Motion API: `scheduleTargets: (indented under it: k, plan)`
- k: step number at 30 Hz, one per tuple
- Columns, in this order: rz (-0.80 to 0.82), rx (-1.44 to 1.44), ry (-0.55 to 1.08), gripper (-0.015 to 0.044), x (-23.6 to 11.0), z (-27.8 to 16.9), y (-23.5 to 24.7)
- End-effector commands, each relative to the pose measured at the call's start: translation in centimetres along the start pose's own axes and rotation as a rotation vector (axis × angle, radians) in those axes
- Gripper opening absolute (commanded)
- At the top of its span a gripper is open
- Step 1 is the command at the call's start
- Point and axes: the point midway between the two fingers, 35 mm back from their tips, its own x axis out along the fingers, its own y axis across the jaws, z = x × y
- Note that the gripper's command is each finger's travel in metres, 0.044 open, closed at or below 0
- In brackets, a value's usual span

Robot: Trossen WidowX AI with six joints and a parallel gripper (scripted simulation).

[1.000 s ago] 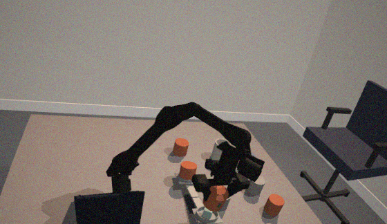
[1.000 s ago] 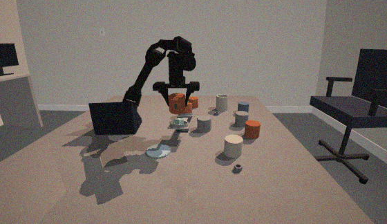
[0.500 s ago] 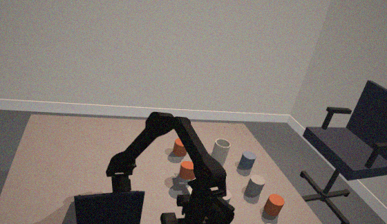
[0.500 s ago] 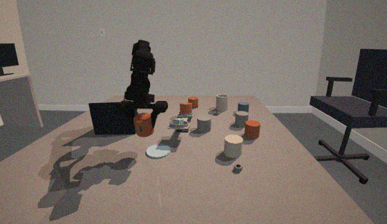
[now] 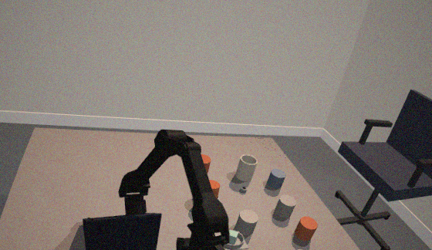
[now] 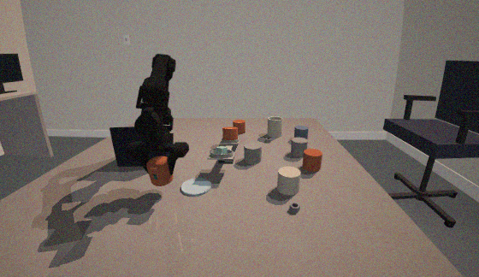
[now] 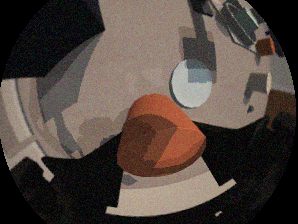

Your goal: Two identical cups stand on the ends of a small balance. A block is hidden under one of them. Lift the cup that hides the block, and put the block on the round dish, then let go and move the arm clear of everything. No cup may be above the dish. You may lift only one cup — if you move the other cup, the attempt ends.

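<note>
My gripper [image 6: 160,171] is shut on an orange cup [image 6: 159,173] [image 7: 162,140], held tilted above the table, left of the round dish in the exterior view. The pale blue round dish [image 6: 196,187] [image 7: 191,85] lies flat on the table with nothing on it. A mint-green block [image 5: 233,235] [image 6: 222,150] sits uncovered on the near end of the balance [image 5: 244,239]. The other orange cup [image 5: 214,189] [image 6: 230,133] stands on the far end. The gripper and held cup are hidden in the top view.
Beside the balance stand a grey cylinder [image 5: 247,221] [image 6: 252,154], another grey cylinder [image 5: 285,208] [image 6: 298,147], a blue one [image 5: 276,179] [image 6: 301,132], a cream one [image 6: 288,181], an orange one [image 5: 306,228] [image 6: 312,160] and a tall hollow cup [image 5: 246,170] [image 6: 274,127]. A dark box [image 6: 121,146] stands near the arm.
</note>
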Motion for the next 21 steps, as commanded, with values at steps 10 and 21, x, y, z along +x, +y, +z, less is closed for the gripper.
scheduleTargets:
  k: [10,21]
  plan:
    - [0.004,0.0,-0.011,0.0,3.2,0.3,0.2]
    - [0.006,-0.004,-0.007,0.0026,4.3,0.2,0.2]
